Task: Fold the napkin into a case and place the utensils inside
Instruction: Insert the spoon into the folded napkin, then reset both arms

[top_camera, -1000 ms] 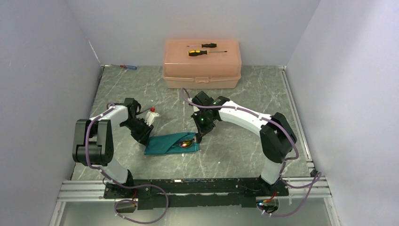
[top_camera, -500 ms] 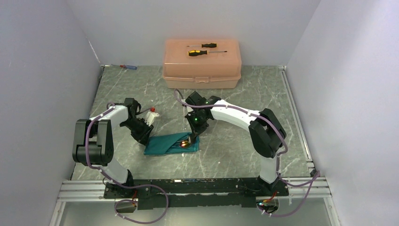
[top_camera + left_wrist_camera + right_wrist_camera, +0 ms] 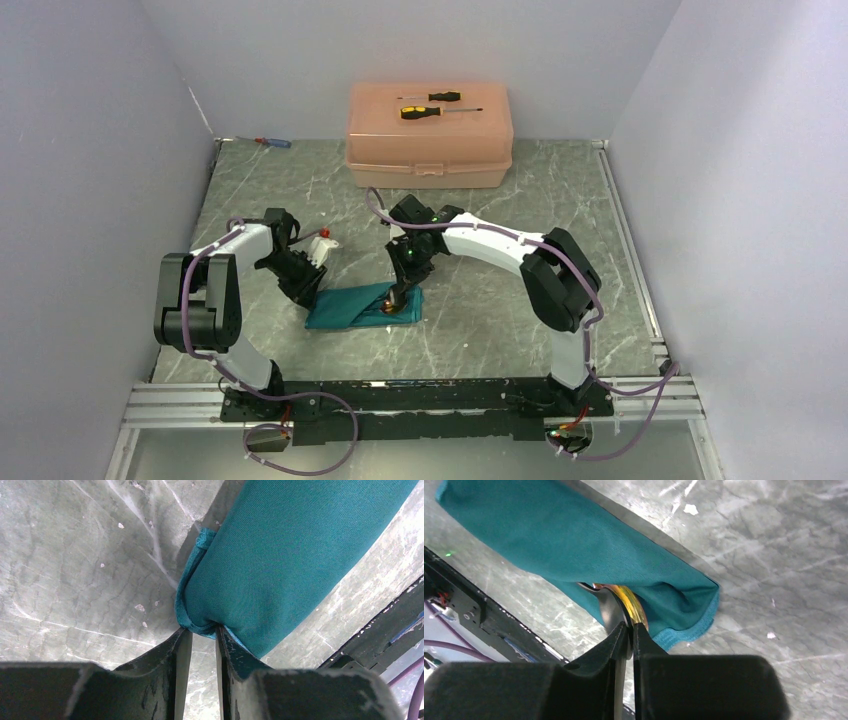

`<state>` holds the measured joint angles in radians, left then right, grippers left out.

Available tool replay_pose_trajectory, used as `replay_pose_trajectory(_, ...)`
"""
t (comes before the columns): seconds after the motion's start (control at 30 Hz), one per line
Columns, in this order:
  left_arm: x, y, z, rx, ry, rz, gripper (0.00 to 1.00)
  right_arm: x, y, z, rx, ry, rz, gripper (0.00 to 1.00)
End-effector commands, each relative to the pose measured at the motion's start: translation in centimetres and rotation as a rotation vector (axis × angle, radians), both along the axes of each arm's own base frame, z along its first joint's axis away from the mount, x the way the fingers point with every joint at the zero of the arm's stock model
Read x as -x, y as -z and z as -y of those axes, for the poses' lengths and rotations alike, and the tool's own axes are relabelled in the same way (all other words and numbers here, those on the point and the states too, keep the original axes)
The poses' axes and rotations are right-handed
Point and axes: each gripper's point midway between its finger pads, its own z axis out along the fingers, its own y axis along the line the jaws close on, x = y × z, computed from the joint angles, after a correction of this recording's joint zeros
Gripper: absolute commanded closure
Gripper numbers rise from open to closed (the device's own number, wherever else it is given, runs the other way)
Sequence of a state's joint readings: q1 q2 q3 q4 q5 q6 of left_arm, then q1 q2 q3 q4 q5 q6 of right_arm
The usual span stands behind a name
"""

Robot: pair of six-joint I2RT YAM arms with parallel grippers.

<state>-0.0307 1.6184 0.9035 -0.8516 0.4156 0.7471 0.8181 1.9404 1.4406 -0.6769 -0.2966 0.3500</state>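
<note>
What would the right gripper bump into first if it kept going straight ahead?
The right gripper would first meet the shiny utensil just ahead of its fingers, poking out of the teal napkin case. Beyond lies the case's open end, though depth is unclear.

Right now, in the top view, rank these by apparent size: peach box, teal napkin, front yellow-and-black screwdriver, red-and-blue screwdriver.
1. peach box
2. teal napkin
3. front yellow-and-black screwdriver
4. red-and-blue screwdriver, clearly smallest, though it lies far back.
</note>
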Motion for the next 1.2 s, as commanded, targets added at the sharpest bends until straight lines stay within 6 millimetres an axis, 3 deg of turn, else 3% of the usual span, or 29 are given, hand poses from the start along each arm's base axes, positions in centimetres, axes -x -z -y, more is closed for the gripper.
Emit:
replay_pose_trajectory(0.0, -0.4, 0.3, -0.3, -0.022, 0.026, 0.015, 0.69, -0.1, -0.9, -2.5, -0.103, 0.010, -0.001, 0.83)
replay_pose_trajectory(0.23, -0.2, 0.0, -0.6, -0.038, 0.034, 0.025, 0.67, -0.7, -0.3, -1.6, -0.046, 0.040, 0.030, 0.57)
replay_pose_trajectory(0.37, -0.5, -0.8, -0.7, -0.040, 0.027, 0.012, 0.37, -2.2, -2.4, 0.0, 0.021, 0.060, 0.134, 0.38)
replay_pose_trajectory(0.5, -1.4, -2.2, -1.7, -0.092, 0.022, 0.029, 0.07, -3.1, -5.5, 1.8, 0.039, 0.102, 0.246, 0.31)
replay_pose_trajectory(0.6, -2.2, -4.1, -1.9, -0.066, 0.019, 0.050, 0.06, -3.1, -6.9, 3.8, 0.044, 0.142, 0.301, 0.24)
replay_pose_trajectory(0.63, -2.7, -4.9, -2.4, -0.053, -0.007, 0.060, 0.06, -3.3, -7.7, 4.7, 0.042, 0.167, 0.335, 0.13)
replay_pose_trajectory(0.67, -3.2, -5.6, -2.6, -0.040, -0.024, 0.066, 0.06, -3.6, -8.2, 5.6, 0.049, 0.194, 0.364, 0.02)
replay_pose_trajectory(0.7, -3.6, -6.5, -2.7, -0.019, -0.039, 0.070, 0.06, -3.9, -8.6, 6.7, 0.056, 0.224, 0.389, 0.00)
replay_pose_trajectory(0.83, -6.0, -9.3, -4.0, 0.065, -0.168, 0.087, 0.06, -6.7, -10.6, 13.0, 0.085, 0.443, 0.554, 0.00)
replay_pose_trajectory(0.97, -10.7, -10.9, -6.1, 0.152, -0.395, 0.211, 0.06, -9.4, -11.5, 20.3, 0.089, 0.723, 0.704, 0.00)
replay_pose_trajectory(1.07, -13.0, -9.9, -7.4, 0.184, -0.549, 0.287, 0.06, -10.3, -12.0, 23.2, 0.104, 0.738, 0.904, 0.00)
replay_pose_trajectory(1.17, -13.0, -8.0, -6.3, 0.250, -0.587, 0.318, 0.06, -9.8, -10.0, 29.2, 0.258, 0.947, 1.005, 0.00)
